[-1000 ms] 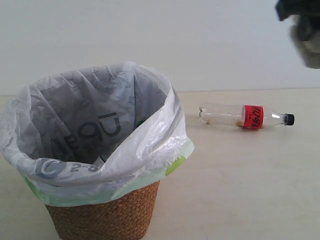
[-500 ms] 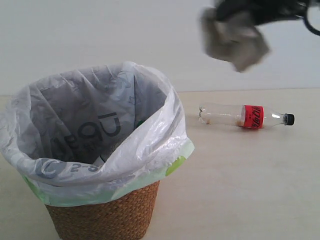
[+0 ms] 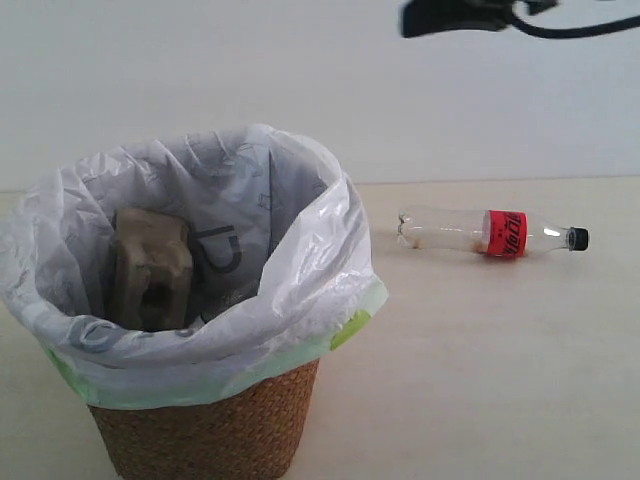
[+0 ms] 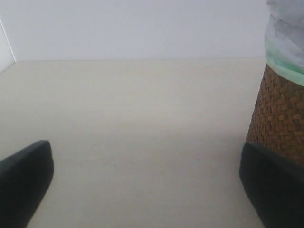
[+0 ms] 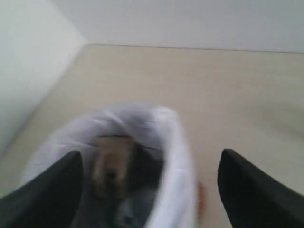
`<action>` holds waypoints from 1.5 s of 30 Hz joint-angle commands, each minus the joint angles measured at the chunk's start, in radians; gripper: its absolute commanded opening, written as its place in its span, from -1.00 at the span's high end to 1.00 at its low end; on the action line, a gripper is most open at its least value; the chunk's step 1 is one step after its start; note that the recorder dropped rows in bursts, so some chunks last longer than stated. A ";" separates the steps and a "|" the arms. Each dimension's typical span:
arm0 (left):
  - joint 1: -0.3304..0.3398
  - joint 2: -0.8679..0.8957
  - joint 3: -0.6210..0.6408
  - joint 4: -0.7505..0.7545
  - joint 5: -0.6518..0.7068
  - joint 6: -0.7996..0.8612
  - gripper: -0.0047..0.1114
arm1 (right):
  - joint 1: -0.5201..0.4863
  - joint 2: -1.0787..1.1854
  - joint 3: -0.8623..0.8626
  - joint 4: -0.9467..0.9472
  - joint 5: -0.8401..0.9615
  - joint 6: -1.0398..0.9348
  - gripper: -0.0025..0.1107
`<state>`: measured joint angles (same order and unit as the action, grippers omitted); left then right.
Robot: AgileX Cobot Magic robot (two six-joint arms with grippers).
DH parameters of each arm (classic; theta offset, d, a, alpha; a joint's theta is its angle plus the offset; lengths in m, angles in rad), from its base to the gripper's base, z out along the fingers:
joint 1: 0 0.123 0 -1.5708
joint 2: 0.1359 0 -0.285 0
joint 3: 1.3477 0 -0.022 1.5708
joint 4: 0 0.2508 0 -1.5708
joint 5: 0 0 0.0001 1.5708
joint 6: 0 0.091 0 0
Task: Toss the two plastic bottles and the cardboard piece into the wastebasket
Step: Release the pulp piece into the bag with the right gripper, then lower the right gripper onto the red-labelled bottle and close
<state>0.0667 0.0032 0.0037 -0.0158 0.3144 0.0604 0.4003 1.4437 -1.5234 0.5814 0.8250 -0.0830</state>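
the grey-beige moulded cardboard chunk (image 3: 150, 268) stands inside the brown woven wicker wastebasket (image 3: 210, 430), against its white plastic liner (image 3: 310, 270). the slim clear plastic bottle with red label and black cap (image 3: 490, 233) lies on its side on the pale bench (image 3: 500, 360), apart from the basket. the right end effector (image 5: 151, 183) hangs above the basket, fingers spread wide, empty. the left end effector (image 4: 142, 190) sits low beside the wicker wall, likewise spread and holding nothing.

Exterior view is sitting close to the wastebasket (image 3: 205, 430), a bit above its rim, facing across the table (image 3: 480, 380) to the wall (image 3: 200, 60). Left wrist view is skimming low over the table, wicker side just beside it. Right wrist view is looking down from above into the basket mouth, blurred. All three are sharing the wastebasket.
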 commanded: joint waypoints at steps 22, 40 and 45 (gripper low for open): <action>-0.007 -0.003 -0.004 -0.002 -0.008 -0.009 -0.94 | -0.232 0.353 0.012 -0.670 0.209 0.125 -0.28; -0.007 -0.003 -0.004 -0.002 -0.008 -0.009 -0.94 | -0.137 0.730 -0.424 -0.682 0.159 -0.389 -0.28; -0.007 -0.003 -0.004 -0.002 -0.008 -0.009 -0.94 | -0.091 0.776 -0.424 -0.778 0.091 -0.439 -0.28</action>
<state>0.0667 0.0032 0.0037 -0.0158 0.3144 0.0604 0.2905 2.2034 -1.9411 -0.1345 0.9521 -0.4951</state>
